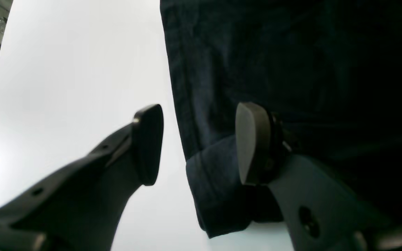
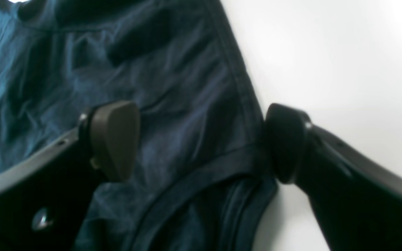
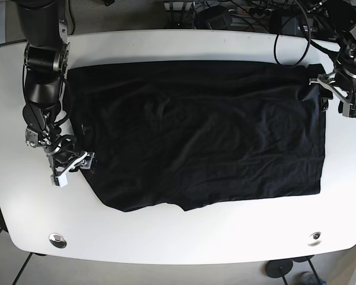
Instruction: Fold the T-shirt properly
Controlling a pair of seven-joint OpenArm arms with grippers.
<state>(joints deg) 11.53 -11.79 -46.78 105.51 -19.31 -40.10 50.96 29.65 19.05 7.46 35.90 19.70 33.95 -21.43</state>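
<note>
Both pincers poised at opposite edges of the spread T-shirt

The dark T-shirt (image 3: pixel 196 133) lies flat on the white counter (image 3: pixel 166 231), with no containers in view. The left pincer (image 1: pixel 201 143) is half open, straddling a folded cuff at the shirt's edge: one pad over cloth, the other over bare counter. The right pincer (image 2: pixel 201 139) is spread, one pad above the fabric, the other just beside the hem seam. Neither grips anything. Closing too shallowly could catch only the top layer or slip off the thin hem, and uneven lifting between the arms would likely skew the fold or bunch the cloth.
</note>
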